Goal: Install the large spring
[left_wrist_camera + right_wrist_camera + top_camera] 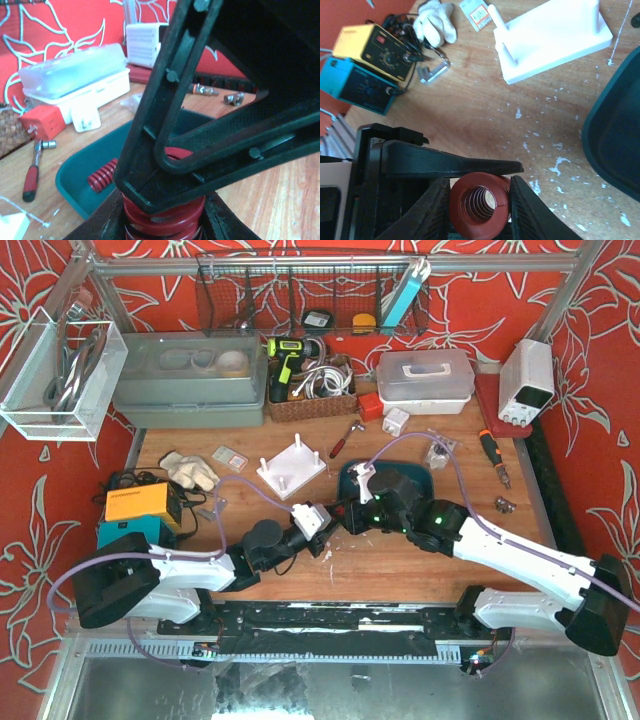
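Meeting tip to tip over the table [390, 565], just on the near side of the teal tray [422, 475]. Clenched with the left gripper [162, 227] on the red spring [165, 212]: side-on to the coils, a finger tight against each flank. Clenched likewise with the right gripper [480, 192], viewed there end-on, straight down the hollow core. Held off the wood between both grippers, with one black finger of the right gripper across the top end. Lying loose in the tray, a second spring [102, 176]. Farther off on the wood, a ratchet [34, 167] and a white peg block [555, 35].
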`<action>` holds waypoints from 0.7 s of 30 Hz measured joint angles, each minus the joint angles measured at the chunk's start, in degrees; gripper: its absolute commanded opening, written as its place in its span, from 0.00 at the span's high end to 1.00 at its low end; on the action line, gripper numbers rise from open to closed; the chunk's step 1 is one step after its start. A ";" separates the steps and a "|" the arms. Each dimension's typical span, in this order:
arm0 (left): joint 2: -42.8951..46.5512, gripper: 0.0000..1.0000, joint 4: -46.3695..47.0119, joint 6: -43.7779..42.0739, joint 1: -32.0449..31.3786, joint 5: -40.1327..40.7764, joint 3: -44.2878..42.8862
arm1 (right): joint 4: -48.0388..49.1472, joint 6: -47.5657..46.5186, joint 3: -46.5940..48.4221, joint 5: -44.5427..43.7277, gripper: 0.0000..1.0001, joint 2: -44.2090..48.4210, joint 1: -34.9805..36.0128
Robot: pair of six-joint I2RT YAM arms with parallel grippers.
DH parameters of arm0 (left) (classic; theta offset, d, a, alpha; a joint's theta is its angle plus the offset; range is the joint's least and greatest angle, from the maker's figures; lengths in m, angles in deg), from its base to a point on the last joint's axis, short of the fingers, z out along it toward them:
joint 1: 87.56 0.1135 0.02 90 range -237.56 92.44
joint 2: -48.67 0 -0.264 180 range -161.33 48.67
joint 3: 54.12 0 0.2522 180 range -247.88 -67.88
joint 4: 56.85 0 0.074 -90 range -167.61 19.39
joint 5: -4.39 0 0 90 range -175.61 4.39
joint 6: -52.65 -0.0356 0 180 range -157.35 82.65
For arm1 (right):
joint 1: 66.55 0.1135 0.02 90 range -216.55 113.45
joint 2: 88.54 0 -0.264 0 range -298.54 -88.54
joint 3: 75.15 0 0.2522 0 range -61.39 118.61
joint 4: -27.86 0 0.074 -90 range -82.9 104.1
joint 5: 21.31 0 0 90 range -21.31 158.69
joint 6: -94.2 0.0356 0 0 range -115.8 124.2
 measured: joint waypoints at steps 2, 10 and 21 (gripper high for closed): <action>-0.31 1.00 -1.75 -0.09 0.09 0.55 -0.22 | -1.05 -1.27 0.83 -0.26 0.93 -1.51 0.00; -3.08 1.00 -7.17 0.09 0.26 1.75 -2.62 | -2.86 -4.31 1.75 -1.42 0.97 -5.03 -0.09; -4.20 1.00 -9.55 2.12 1.18 1.27 -4.52 | -3.78 -5.18 1.77 -4.52 0.62 -4.81 0.26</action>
